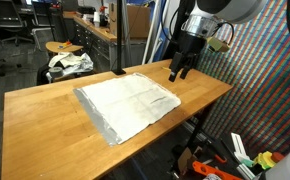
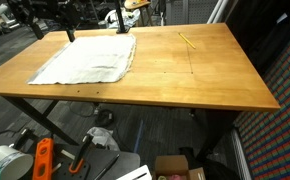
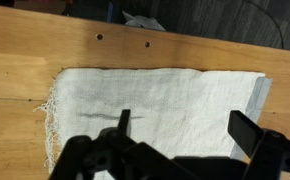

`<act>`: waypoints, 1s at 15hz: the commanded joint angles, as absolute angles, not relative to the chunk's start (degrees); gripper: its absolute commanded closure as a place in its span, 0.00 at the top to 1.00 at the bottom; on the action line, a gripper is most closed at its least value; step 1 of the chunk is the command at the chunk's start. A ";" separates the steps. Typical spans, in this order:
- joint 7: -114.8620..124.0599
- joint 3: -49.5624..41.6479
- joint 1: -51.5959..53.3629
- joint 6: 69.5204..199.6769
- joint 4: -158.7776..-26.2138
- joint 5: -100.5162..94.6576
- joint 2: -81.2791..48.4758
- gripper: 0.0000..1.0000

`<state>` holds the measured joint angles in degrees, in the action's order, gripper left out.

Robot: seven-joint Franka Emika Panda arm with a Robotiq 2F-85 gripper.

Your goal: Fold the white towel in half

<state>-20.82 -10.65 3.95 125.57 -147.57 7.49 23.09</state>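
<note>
The white towel lies flat on the wooden table; it looks folded, with a grey layer showing along its near edge. It also shows in an exterior view and fills the wrist view. My gripper hangs well above the table at the towel's far corner. It also appears in an exterior view, at the towel's far edge. In the wrist view its two fingers are spread wide apart over the cloth, with nothing between them.
A stool with crumpled cloth stands beyond the table's far end. A yellow pencil-like item lies on the table away from the towel. Tools and boxes sit beside the table. Two screw holes mark the tabletop.
</note>
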 commanded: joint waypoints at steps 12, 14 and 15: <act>-20.86 -9.86 2.79 126.42 -147.75 8.70 23.13 1.00; -19.02 -10.07 1.96 126.17 -146.48 8.94 21.03 1.00; -17.96 -10.16 1.59 126.27 -145.39 9.33 19.31 1.00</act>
